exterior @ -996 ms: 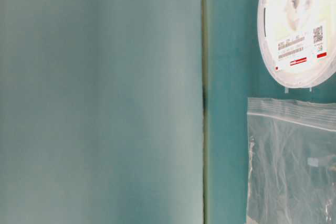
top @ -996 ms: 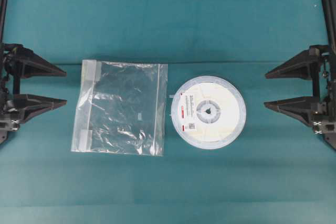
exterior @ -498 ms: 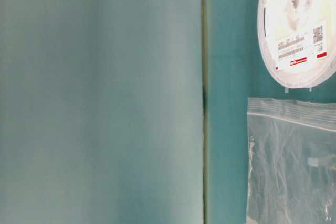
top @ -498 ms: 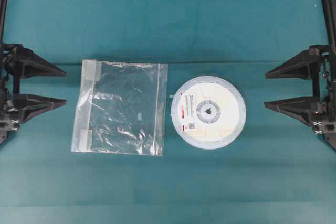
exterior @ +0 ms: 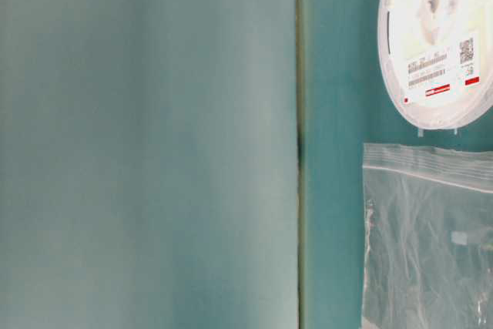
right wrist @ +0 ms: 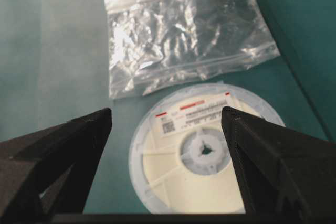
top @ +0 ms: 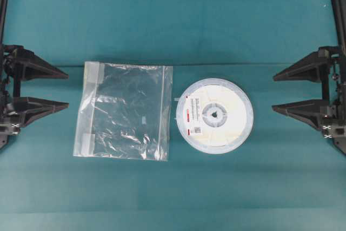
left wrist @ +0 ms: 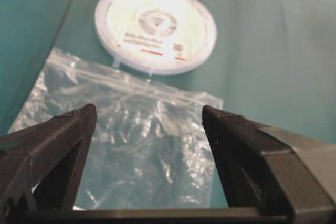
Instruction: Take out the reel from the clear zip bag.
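The reel (top: 214,116), a flat cream disc with a grey hub and a red-striped label, lies bare on the teal table, just right of the clear zip bag (top: 125,110). The bag lies flat and empty, its zip strip toward the reel. Both also show in the table-level view: the reel (exterior: 439,36) and the bag (exterior: 427,240). My left gripper (top: 67,90) is open at the left edge, apart from the bag (left wrist: 126,145), with the reel (left wrist: 156,25) beyond. My right gripper (top: 273,93) is open at the right edge, apart from the reel (right wrist: 202,156), with the bag (right wrist: 184,30) beyond.
The teal table (top: 173,25) has a seam line across it behind the objects. A pale teal wall or board (exterior: 146,144) fills the left of the table-level view.
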